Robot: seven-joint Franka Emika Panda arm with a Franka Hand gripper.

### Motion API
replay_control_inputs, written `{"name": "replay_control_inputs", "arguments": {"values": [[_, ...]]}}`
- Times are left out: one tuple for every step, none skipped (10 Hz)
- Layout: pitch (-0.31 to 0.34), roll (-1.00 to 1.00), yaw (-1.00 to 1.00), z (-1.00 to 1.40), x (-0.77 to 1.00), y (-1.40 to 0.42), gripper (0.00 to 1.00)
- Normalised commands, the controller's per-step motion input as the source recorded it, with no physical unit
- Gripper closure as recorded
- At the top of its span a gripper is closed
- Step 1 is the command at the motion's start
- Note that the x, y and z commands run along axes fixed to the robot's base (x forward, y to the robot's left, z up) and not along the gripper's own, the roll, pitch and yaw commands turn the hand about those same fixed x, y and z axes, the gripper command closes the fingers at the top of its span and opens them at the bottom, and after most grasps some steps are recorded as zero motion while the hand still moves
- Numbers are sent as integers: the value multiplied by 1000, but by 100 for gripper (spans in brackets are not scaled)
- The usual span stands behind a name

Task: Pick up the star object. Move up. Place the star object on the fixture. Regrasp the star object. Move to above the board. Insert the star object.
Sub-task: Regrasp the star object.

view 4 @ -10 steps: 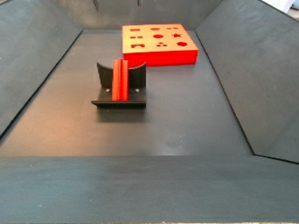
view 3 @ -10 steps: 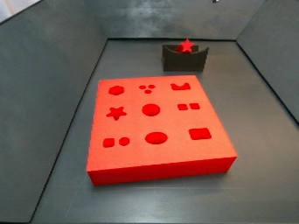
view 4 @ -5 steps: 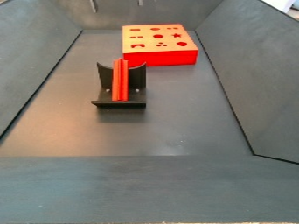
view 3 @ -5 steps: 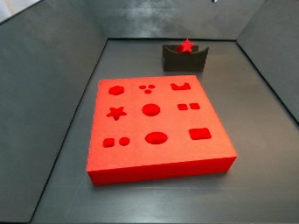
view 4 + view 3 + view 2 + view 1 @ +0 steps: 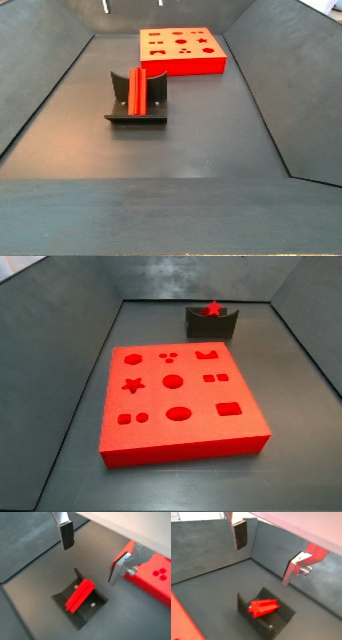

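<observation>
Gripper with flat silver fingers was seen wide open and empty above the dark L-shaped fixture, where the red plastic star object was propped; judged light, rigid, best gripped across its flat faces.

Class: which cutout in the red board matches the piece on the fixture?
The star cutout on the board; others are round or squarish. The star object rests on the fixture.

Dark grey floor bounded by sloping grey walls, apparently metal.
</observation>
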Motion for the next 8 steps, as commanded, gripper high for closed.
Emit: {"name": "replay_control_inputs", "arguments": {"values": [[-18,1000,23,7,-6,-20,0],[-8,1000,22,3,13,-23,0],[2,1000,24,-10,23,-23,0],[12,1000,25,-8,33,-25,0],[26,1000,30,-1,42,-28,0],[52,1000,36,-10,59,-30,0],[77,1000,45,-12,72,-33,0],[112,1000,62,-11,80,-37,0]]}}
